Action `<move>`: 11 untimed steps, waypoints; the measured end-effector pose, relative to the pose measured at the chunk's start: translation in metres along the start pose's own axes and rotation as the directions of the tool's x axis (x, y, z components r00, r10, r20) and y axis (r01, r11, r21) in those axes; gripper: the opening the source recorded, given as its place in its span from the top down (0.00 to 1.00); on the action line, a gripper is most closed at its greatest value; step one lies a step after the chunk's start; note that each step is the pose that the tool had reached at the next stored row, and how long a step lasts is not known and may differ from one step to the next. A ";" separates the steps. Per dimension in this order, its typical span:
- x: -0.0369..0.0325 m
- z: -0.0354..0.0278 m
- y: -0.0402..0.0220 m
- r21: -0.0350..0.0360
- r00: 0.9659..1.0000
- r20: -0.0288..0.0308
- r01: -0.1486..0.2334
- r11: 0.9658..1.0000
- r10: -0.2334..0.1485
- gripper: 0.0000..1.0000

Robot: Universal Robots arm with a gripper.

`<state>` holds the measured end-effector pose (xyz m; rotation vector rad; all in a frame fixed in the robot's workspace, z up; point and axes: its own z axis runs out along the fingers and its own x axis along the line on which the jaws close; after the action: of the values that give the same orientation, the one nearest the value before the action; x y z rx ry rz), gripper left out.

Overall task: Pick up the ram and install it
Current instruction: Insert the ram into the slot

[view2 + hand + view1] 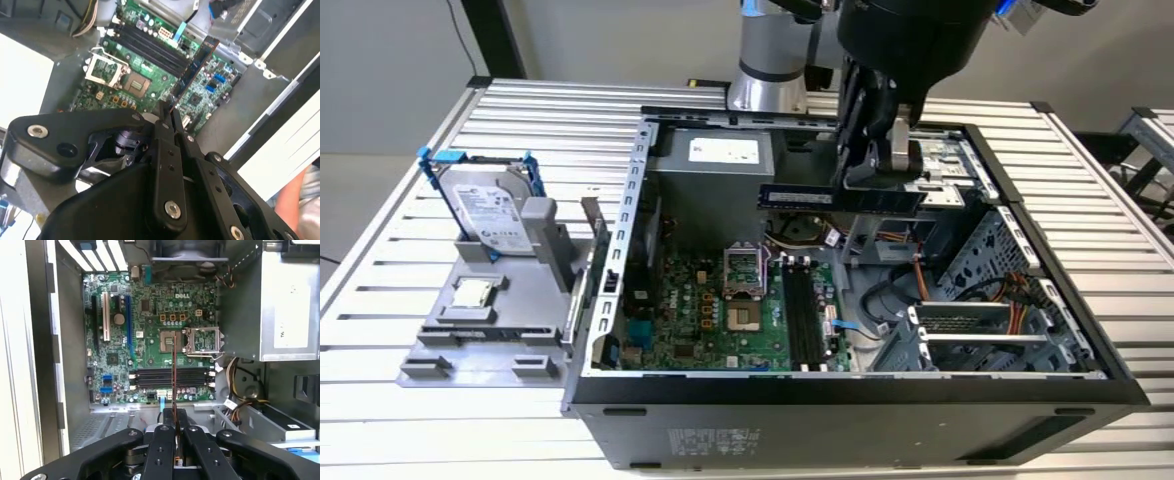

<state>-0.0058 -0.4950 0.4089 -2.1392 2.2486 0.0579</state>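
hand [875,182] grips ram [803,196] | exterior view: broadside | first wrist view: edge-on (over slots [150,376])

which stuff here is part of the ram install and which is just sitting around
For the job: gripper, shut on the ram above the open case; black memory slots on the motherboard.
Lying about: hard drive on its grey stand; power supply; cpu socket.
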 end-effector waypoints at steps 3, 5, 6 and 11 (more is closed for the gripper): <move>-0.0087 0.0007 -0.0005 0.000 1.000 0.000 -0.001 1.000 0.001 1.00; -0.0143 0.0010 -0.0008 0.000 1.000 0.000 -0.001 1.000 0.001 1.00; -0.0169 0.0012 -0.0010 0.000 1.000 0.000 -0.002 1.000 0.002 1.00; -0.0252 0.0018 -0.0026 0.000 1.000 0.000 -0.002 1.000 0.002 1.00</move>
<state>-0.0019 -0.4699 0.4085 -2.1370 2.2508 0.0576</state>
